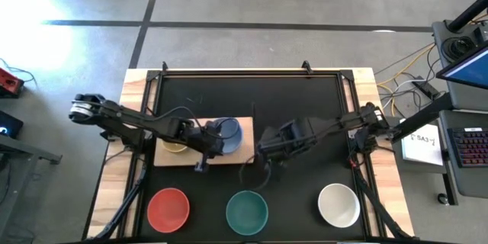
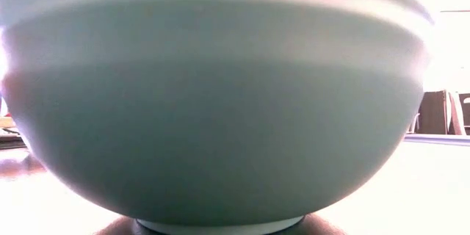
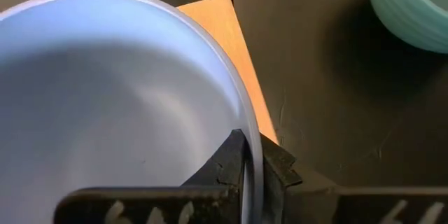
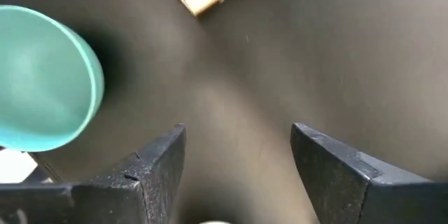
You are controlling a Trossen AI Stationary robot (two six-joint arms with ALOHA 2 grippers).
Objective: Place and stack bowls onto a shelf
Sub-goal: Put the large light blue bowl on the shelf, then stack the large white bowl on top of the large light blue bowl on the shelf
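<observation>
The light-wood shelf (image 1: pixel 200 155) lies on the black table. Over its right end is a pale blue bowl (image 1: pixel 229 133), with my left gripper (image 3: pixel 255 164) shut on its rim. A yellow bowl (image 1: pixel 174 146) sits on the shelf's left part, partly hidden by my left arm. Red (image 1: pixel 168 208), teal (image 1: pixel 247 211) and white (image 1: pixel 338 204) bowls stand upright in a row along the near edge. My right gripper (image 4: pixel 238 154) hangs open above the bare table, just right of the shelf, with nothing between its fingers. My left gripper pinches the pale blue bowl's rim (image 3: pixel 253 140), one finger inside the bowl and one outside. The fingers slant down from the table's left side. The bowl is open side up over the shelf's right end; whether its base rests on the board I cannot tell.
The teal bowl (image 2: pixel 213 103) fills the low view. The shelf's right corner (image 3: pixel 231 49) shows beside the pale blue bowl. A black frame borders the tabletop (image 1: pixel 305 103), and a laptop and keyboard stand beyond the right edge.
</observation>
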